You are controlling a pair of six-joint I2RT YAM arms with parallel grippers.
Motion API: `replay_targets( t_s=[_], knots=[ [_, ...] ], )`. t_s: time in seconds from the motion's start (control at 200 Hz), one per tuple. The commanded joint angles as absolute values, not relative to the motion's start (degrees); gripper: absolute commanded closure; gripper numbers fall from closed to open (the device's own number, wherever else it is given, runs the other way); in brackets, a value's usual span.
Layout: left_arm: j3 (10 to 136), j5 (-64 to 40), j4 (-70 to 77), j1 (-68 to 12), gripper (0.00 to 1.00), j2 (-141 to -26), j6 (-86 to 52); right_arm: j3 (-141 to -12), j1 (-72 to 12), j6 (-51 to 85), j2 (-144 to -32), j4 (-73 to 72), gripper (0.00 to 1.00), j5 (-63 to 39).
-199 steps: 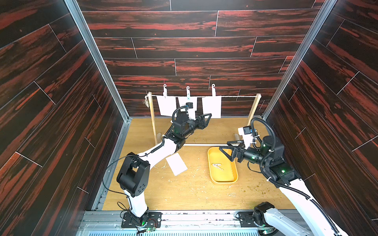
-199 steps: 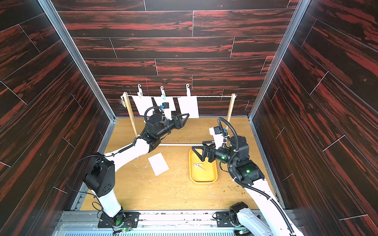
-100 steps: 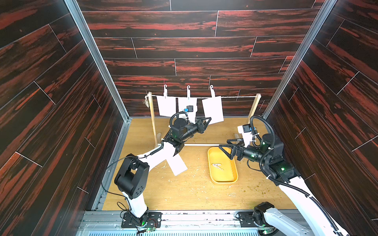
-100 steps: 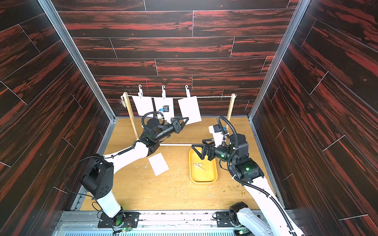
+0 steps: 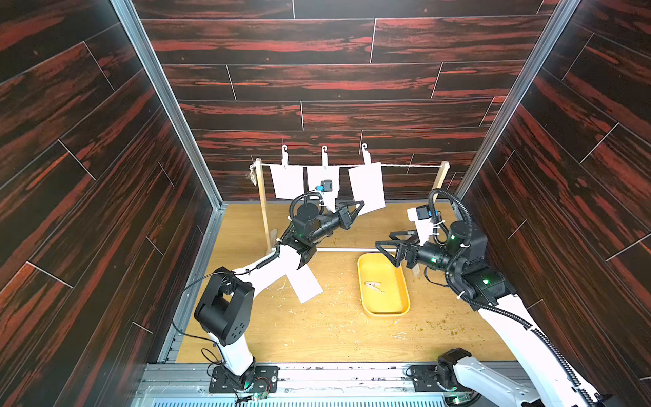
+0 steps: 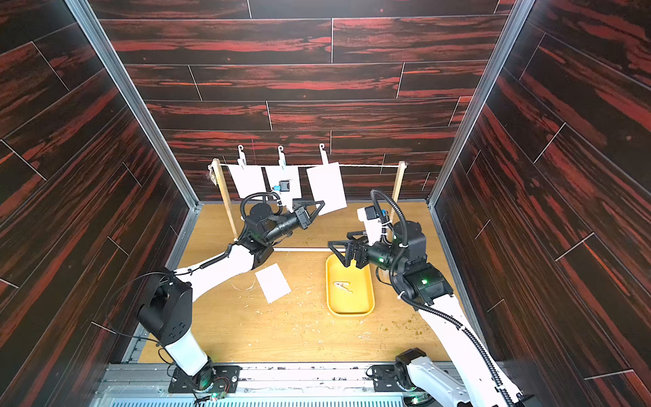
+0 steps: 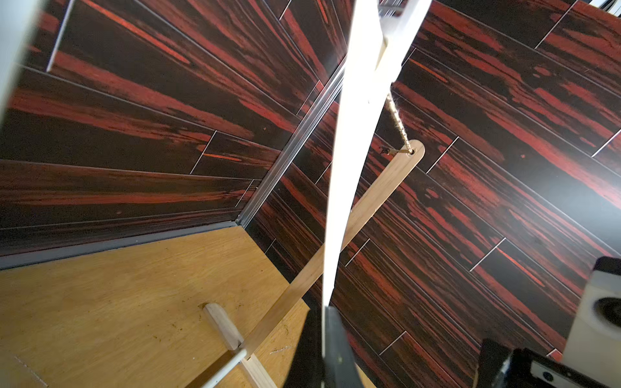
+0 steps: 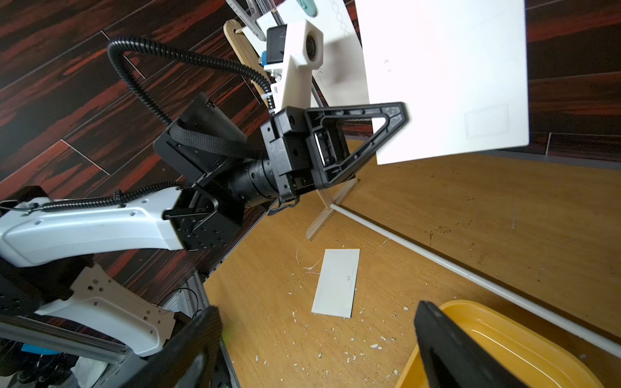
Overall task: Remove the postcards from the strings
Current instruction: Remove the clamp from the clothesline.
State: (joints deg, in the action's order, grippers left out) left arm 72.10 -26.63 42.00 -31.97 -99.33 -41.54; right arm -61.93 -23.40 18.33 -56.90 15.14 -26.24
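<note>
**Left gripper clamped on a hanging postcard; right gripper open and empty**

Surroundings: A wooden stand occupies the far end of the floor. The string (image 5: 405, 165) runs taut between the tops of its two posts (image 5: 262, 208), and a white rod (image 5: 345, 249) joins the feet. Three clothespins (image 5: 324, 155) sit on the string, each pinning one of the postcards. A yellow tray (image 5: 361, 282) lies beneath the right gripper (image 5: 384, 238) and holds one loose clothespin (image 5: 374, 286). Pale scraps litter the floor.

Obstructions: The middle postcard (image 5: 333, 174) hangs just beside the left gripper (image 5: 361, 204), on its left. The left arm's wrist camera partly covers this postcard. The leftmost postcard (image 5: 287, 181) hangs further out on the same side. The left post stands near that arm's wrist.

Task items: The left gripper's jaws are pressed together on the lower left corner of the rightmost postcard (image 5: 368, 186). This card rises from the fingertips to its clothespin on the string above and hangs askew. The left wrist view shows it edge-on (image 7: 339, 161), slightly bowed, emerging from between the fingers (image 7: 336, 342). A loose postcard (image 5: 305, 282) lies flat on the floor, below and on the near side of the left gripper and partly under that forearm.

The right gripper's jaws stand wide apart and grasp nothing. It is well apart from the string, and the clamped card is up and to its left.
</note>
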Motion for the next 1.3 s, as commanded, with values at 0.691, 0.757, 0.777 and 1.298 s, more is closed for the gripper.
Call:
replay_targets(
  t_s=[0.691,0.757,0.777,1.298],
  knots=[
    [77.3,-32.9,32.4,-28.4,1.0,-96.4,-43.0,-114.9,-16.7,12.7,-91.8,24.8,0.08,-39.1],
    [77.4,-33.1,32.1,-28.2,1.0,-96.5,-43.0,-118.3,-16.0,12.9,-94.4,24.9,0.08,-40.6],
    [77.4,-33.1,32.0,-28.3,1.0,-96.5,-43.0,-119.1,-15.7,13.2,-95.1,24.6,0.08,-41.2],
    [78.1,-34.1,30.6,-27.9,1.0,-96.7,-42.7,-145.1,-13.2,18.1,-116.4,27.7,0.09,-47.8]
  ],
)
